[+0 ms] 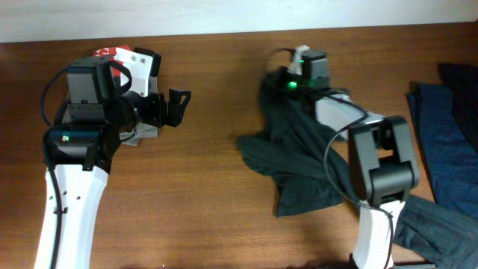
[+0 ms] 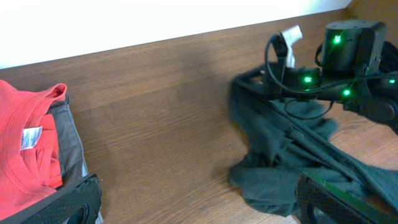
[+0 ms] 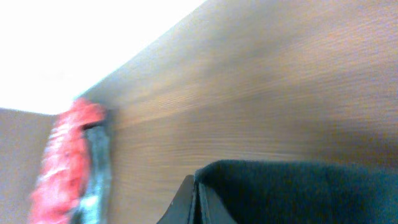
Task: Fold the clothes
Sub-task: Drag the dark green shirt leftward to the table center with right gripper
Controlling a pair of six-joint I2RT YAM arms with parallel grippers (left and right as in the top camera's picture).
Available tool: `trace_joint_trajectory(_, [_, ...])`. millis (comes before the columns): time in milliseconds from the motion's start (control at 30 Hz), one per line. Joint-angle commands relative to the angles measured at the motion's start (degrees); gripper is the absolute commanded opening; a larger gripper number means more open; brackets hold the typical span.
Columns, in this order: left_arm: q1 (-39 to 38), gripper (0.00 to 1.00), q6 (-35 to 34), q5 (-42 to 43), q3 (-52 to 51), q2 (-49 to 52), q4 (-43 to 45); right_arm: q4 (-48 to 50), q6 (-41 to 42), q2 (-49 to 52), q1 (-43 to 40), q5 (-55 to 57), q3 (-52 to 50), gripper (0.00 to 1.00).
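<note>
- While two arms reach over the one brown worktop (image 1: 216, 187), a single dark T-shirt (image 1: 299, 161) lies crumpled right of centre, partly under the right arm (image 1: 381, 161).
- Right tool (image 1: 275, 81), one: its jaws are pressed together on the far edge of the dark T-shirt. The right wrist view shows dark cloth right against one black finger (image 3: 186, 202). The left wrist view shows that edge drawn up off the wood.
- Left tool (image 1: 179, 108), one, on the left arm (image 1: 71, 194): its two fingers are spread wide with nothing between them. It hangs over bare wood, well apart from the dark T-shirt.
- Red garment (image 2: 25, 149), one: folded at the far left of the worktop, white label showing at the neck. It lies on one grey layer (image 2: 68, 137).
- Blue cloth (image 1: 448, 134): heaped at the right edge in at least two shades. The number of pieces cannot be told.
- Green lights on the right arm's wrist: several lit.
</note>
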Motion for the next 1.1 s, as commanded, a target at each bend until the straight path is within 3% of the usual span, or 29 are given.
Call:
trace_joint_trajectory(0, [0.04, 0.99, 0.94, 0.83, 1.38, 0.39, 0.15, 2.19, 3.21, -0.11, 4.92, -4.94, 6.67, 0.04])
trace_joint_trajectory(33, [0.04, 0.99, 0.94, 0.83, 1.38, 0.39, 0.17, 1.90, 2.73, -0.11, 6.10, -4.92, 8.63, 0.05])
trace_joint_trajectory(67, [0.04, 0.99, 0.94, 0.83, 1.38, 0.39, 0.17, 0.81, 1.79, -0.11, 6.84, -4.94, 10.47, 0.22])
trace_joint_trajectory(100, [0.04, 0.99, 0.94, 0.83, 1.38, 0.39, 0.17, -0.74, 0.44, -0.11, 7.15, -5.01, 11.91, 0.51])
trace_joint_trajectory(167, [0.04, 0.99, 0.94, 0.83, 1.36, 0.39, 0.13, -6.80, -3.85, -0.13, 6.91, -4.90, 15.37, 0.65])
trace_joint_trajectory(300, [-0.59, 0.99, 0.92, 1.05, 1.31, 1.49, 0.15, -26.01, -16.46, -0.59, 3.85, -4.50, 24.04, 0.69])
trace_joint_trajectory(367, [-2.38, 0.99, 0.92, 1.03, 1.29, 3.54, 0.13, -40.19, -23.45, -1.33, 0.92, -0.61, 30.21, 0.70])
trace_joint_trajectory(467, [-5.60, 0.99, 0.94, 0.79, 1.31, 8.00, -0.76, -58.90, -29.46, -2.43, -3.67, 8.33, 39.15, 0.70])
trace_joint_trajectory(600, [-8.55, 0.93, 0.92, 0.83, 1.31, 14.84, -6.03, -78.01, -33.27, -3.37, -10.71, 9.99, 50.42, 0.70])
trace_joint_trajectory(800, [-12.90, 0.89, 1.44, 0.79, 1.20, 26.99, -9.18, -86.79, -33.29, -6.62, -16.06, 9.70, 55.01, 0.70])
trace_joint_trajectory(900, [-15.19, 0.68, 1.57, 0.61, 1.22, 34.25, -6.69, -88.76, -33.27, -8.81, -16.20, 9.09, 55.01, 0.70])
trace_joint_trajectory(1000, [-16.50, 0.62, 1.53, 0.61, 1.20, 39.23, -6.93, -91.78, -33.29, -10.64, -16.26, 9.11, 55.01, 0.71])
trace_joint_trajectory(1067, [-16.68, 0.43, 1.55, 0.20, 1.22, 40.81, -6.56, -93.68, -33.29, -10.93, -16.28, 9.14, 55.01, 0.72])
